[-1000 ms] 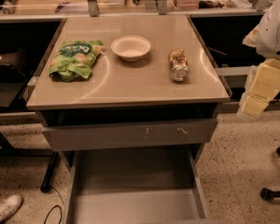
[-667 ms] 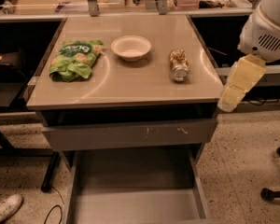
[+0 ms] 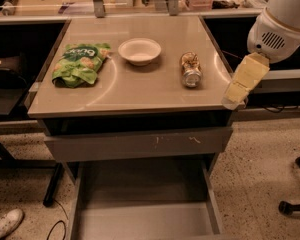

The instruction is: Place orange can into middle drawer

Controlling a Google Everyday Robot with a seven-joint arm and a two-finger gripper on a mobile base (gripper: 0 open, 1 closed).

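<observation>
The orange can lies on its side on the right half of the tabletop, one silver end facing the front. The middle drawer is pulled open below, and its flat grey floor is bare. My gripper hangs at the table's front right corner, pointing down and to the left. It is to the right of the can, nearer the front edge, and apart from it. It holds nothing that I can see.
A white bowl sits mid-table, left of the can. A green snack bag lies at the left. A closed grey drawer front with pale scratch marks sits above the open drawer. A shoe and chair casters are on the floor.
My arm has swung left and slightly down, bringing the gripper from beyond the table's right side to its front right corner. The can, bowl and bag have not moved.
</observation>
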